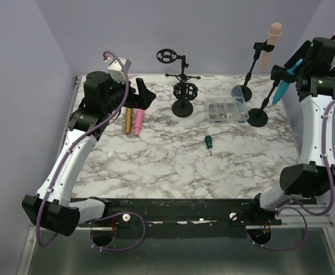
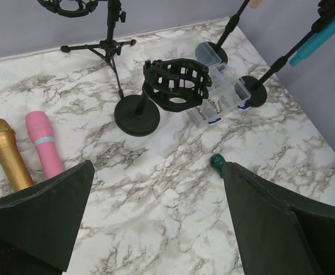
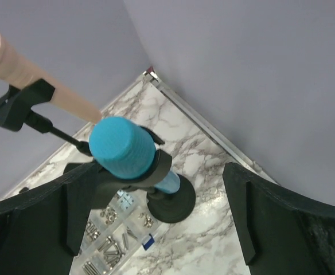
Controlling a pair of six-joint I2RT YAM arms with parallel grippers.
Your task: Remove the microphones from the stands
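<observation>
Both arm bases sit at the near edge of the marble table [image 1: 156, 172], where a broad stretch of bare top gives free room as far as a small green screwdriver [image 1: 209, 142]. In the left wrist view, one finger cuts off most of that screwdriver.

To the left, a gold microphone [image 1: 128, 120] and a pink microphone [image 1: 138, 122] lie side by side. The left gripper [image 2: 158, 166] hides their far ends from above. Its jaws are spread wide over the marble and hold nothing.

Mid-table stand a black shock-mount stand [image 1: 184, 97] and a clear parts box [image 1: 228, 109].

Farther right, the blue microphone [image 3: 121, 148] sits tilted in the clip of its stand [image 1: 258, 117], head uppermost. The right gripper [image 3: 159, 172] is splayed wide around the clip and microphone and has not closed on them. Whether either finger touches them cannot be made out, and from above its tips blur into the clip.

Room is tight here, with the table's right edge, the back corner rail and the wall all near. A peach microphone [image 1: 272, 43] on a second stand stands just behind.
</observation>
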